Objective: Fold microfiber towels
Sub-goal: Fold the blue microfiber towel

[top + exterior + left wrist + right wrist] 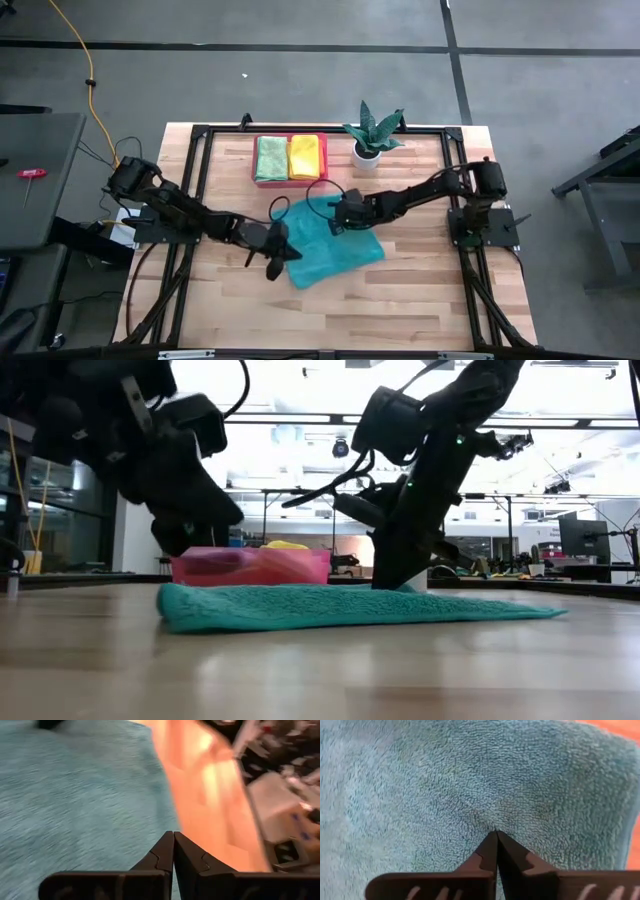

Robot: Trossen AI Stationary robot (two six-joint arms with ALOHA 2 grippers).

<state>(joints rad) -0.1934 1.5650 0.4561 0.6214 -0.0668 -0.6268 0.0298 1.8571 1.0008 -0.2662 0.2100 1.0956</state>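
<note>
A teal towel (330, 245) lies flat on the wooden table (420, 300), near its middle. It also shows in the low view (340, 605). My right gripper (338, 224) is shut, its tips down on the towel's far part. My left gripper (272, 252) is shut at the towel's left edge (165, 795). In the low view it seems to hang a little above the cloth. A light green towel (271, 158) and a yellow towel (304, 156) lie folded in the pink tray (322, 160). No other towels are in view. My right gripper presses its shut fingertips (490, 845) down on the towel's upper surface (495, 820), from above and slanting from the table's right. The cloth lies smooth around the tips. The towel lies flat on the table. My left gripper: it does not touch the towel.
The pink tray stands at the table's far side, and a potted plant (372, 135) in a white pot stands right of it. Bare wood lies in front of the towel and to its right. Black frame rails (195, 180) run along the table's sides.
</note>
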